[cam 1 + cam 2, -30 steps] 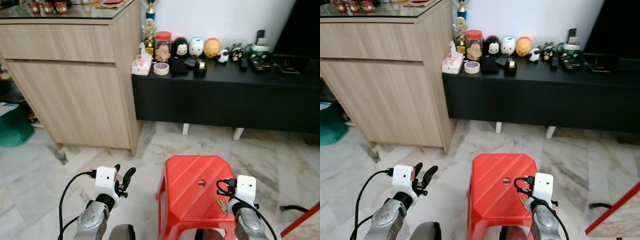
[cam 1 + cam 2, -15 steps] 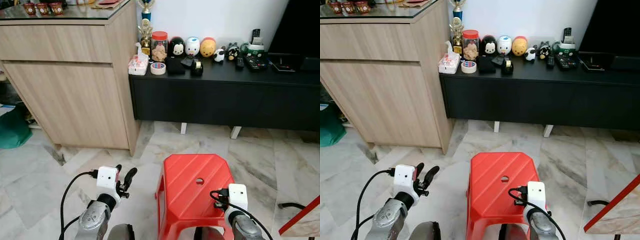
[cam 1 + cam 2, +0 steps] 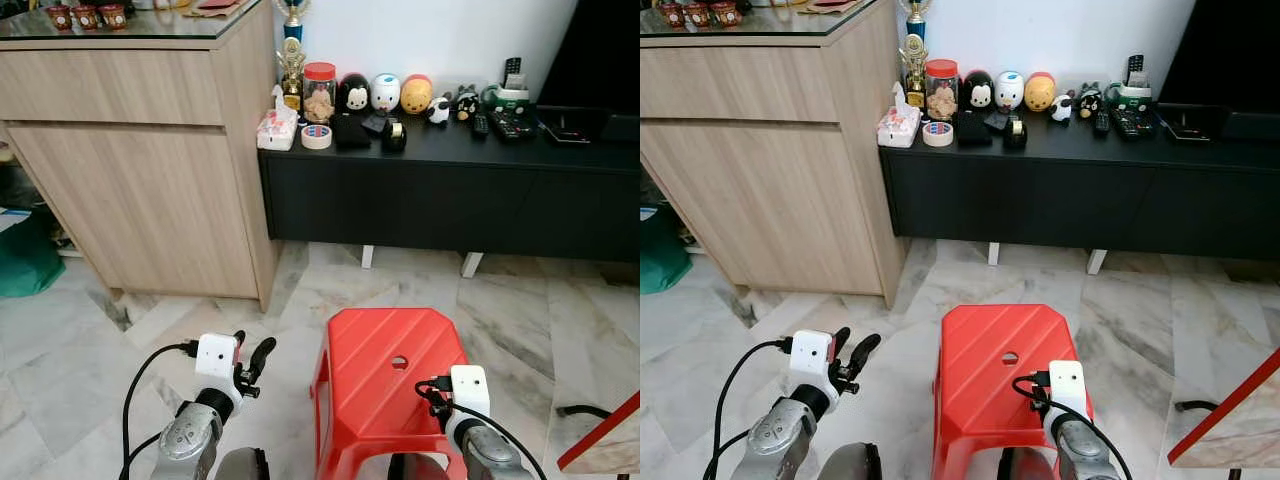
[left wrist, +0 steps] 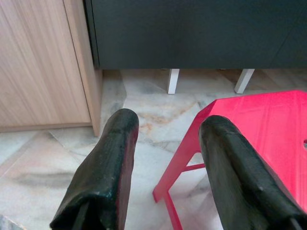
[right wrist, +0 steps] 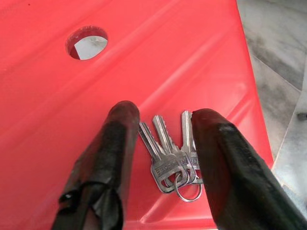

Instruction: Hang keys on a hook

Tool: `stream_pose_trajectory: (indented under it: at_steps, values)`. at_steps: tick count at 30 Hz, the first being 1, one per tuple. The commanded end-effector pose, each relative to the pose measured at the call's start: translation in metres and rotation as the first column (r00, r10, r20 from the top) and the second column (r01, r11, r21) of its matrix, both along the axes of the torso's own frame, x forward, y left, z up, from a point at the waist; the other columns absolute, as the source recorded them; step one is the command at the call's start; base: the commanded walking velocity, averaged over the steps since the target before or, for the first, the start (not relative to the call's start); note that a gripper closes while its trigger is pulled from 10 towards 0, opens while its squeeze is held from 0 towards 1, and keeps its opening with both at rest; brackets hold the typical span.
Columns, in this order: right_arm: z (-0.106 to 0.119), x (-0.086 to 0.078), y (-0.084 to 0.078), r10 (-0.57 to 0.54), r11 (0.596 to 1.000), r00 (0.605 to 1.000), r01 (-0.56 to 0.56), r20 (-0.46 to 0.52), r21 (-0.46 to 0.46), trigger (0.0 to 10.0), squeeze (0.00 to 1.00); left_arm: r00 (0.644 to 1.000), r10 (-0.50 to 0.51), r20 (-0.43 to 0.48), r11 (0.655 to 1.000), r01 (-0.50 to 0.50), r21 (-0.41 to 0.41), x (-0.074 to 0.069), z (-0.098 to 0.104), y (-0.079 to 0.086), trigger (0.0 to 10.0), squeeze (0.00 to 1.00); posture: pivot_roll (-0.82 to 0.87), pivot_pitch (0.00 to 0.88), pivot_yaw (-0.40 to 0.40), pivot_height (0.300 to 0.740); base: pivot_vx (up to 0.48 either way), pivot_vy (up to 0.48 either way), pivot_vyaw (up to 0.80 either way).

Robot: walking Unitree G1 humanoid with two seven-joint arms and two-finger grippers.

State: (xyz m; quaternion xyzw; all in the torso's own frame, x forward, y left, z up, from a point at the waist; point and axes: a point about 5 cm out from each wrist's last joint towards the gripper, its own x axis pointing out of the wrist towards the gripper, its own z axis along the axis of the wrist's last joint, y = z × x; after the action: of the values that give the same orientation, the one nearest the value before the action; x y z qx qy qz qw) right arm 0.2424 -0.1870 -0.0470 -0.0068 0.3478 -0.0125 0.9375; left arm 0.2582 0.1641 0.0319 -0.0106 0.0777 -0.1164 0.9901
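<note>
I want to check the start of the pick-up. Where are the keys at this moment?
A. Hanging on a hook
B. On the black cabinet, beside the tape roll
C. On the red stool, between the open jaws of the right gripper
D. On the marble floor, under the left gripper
C: the right wrist view shows the keys lying flat on the red stool, with the right gripper open on either side of them.
</note>
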Motion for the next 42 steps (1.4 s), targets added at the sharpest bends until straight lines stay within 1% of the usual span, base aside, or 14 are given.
stream_pose_trajectory:
  at_steps: [1,7,9,14,15,16,22,27,32,33,42]
  values:
    - [0.0,0.001,-0.003,0.005,1.0,1.0,-0.005,-0.016,-0.004,10.0,1.0,1.0,-0.014,0.005,1.0,0.014,0.008,0.0,0.002,-0.001,10.0,0.0,0.04,0.0,-0.029,0.613,0.0,0.0,0.0]
    - [0.001,0.002,-0.006,-0.014,1.0,1.0,0.014,-0.027,-0.003,10.0,1.0,1.0,-0.019,0.004,1.0,0.019,0.011,-0.001,0.002,-0.001,10.0,0.0,0.04,0.0,-0.027,0.613,0.0,0.0,0.0]
    - [0.001,0.002,-0.01,-0.04,0.999,0.999,0.041,-0.035,0.01,10.0,1.0,1.0,-0.022,0.001,1.0,0.022,0.013,-0.001,0.002,0.0,10.0,0.0,0.04,0.006,-0.022,0.613,0.0,0.0,0.0]
    - [0.0,0.0,-0.012,-0.041,0.999,0.998,0.042,-0.051,0.015,10.0,1.0,1.0,-0.026,0.0,1.0,0.026,0.015,-0.002,0.002,0.0,10.0,0.0,0.04,0.01,-0.02,0.613,0.0,0.0,0.0]
    - [-0.001,-0.001,-0.013,-0.041,0.999,0.997,0.042,-0.06,0.017,10.0,0.04,1.0,-0.028,0.0,0.999,0.028,0.017,-0.002,0.003,0.0,10.0,0.0,0.05,0.012,-0.019,0.613,0.0,0.0,0.0]
    - [-0.001,-0.001,-0.013,-0.045,0.999,0.997,0.046,-0.064,0.021,10.0,0.0,1.0,-0.029,0.001,0.999,0.029,0.017,-0.002,0.003,0.001,10.0,0.0,0.05,0.013,-0.018,0.613,0.0,0.0,0.0]
    - [-0.004,-0.005,-0.014,-0.066,0.997,0.994,0.07,-0.092,0.04,10.0,0.0,0.999,-0.035,0.0,0.999,0.035,0.023,-0.002,0.003,0.001,10.0,0.0,0.05,0.016,-0.014,0.613,0.0,0.0,0.0]
    - [-0.005,-0.006,-0.014,-0.077,0.996,0.992,0.081,-0.099,0.043,10.0,0.0,0.999,-0.04,-0.004,0.999,0.04,0.027,-0.003,0.003,0.001,10.0,0.0,0.05,0.018,-0.01,0.613,0.0,0.0,0.0]
    - [-0.008,-0.01,-0.014,-0.082,0.996,0.988,0.087,-0.128,0.034,10.0,0.0,0.999,-0.043,-0.006,0.999,0.043,0.028,-0.003,0.003,0.001,10.0,0.0,0.05,0.018,-0.01,0.613,0.0,0.0,0.0]
    - [-0.008,-0.01,-0.014,-0.086,0.995,0.988,0.091,-0.127,0.031,0.0,0.0,0.999,-0.043,-0.007,0.999,0.043,0.028,-0.003,0.003,0.001,10.0,0.0,0.05,0.018,-0.01,0.613,0.0,0.0,0.0]
    - [-0.011,-0.014,-0.012,-0.095,0.994,0.986,0.102,-0.138,0.043,0.0,0.0,0.999,-0.046,-0.009,0.999,0.046,0.028,-0.002,0.003,0.0,10.0,0.0,0.05,0.018,-0.011,0.613,0.0,0.0,0.0]
